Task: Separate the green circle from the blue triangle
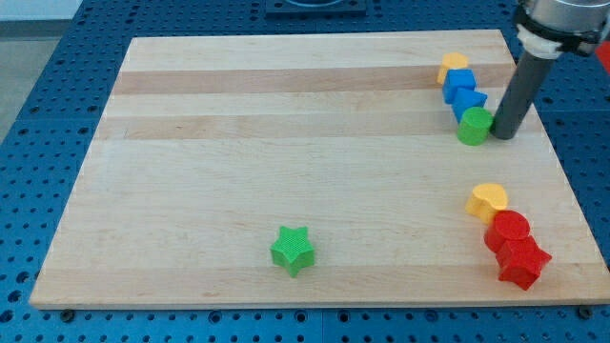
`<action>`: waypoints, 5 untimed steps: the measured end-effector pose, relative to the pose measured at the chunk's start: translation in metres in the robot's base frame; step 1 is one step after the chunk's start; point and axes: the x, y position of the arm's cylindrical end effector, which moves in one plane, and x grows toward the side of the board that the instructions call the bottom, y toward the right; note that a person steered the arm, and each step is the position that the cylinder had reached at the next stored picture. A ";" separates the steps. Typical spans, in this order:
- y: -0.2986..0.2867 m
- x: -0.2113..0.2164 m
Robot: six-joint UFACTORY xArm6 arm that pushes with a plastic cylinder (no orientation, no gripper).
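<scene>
Handless, the arm ends in a bare rod holding nothing; my tip (502, 136) sits just right of the green circle (474, 126), at the bench's (286, 114) far right. Light, stiff, probably easy-sliding, it wants a square push on its side. Small, round, bright green, it touches the blue triangle (468, 103) just beyond.

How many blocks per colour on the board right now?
Green: 2, the green circle by my tip and a green star
Blue: 2, a blue block and the blue triangle
Yellow: 2, and
Red: 2, and
Total: 8
</scene>
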 end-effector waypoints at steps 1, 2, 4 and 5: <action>-0.030 0.000; -0.063 0.000; -0.082 -0.031; -0.094 -0.038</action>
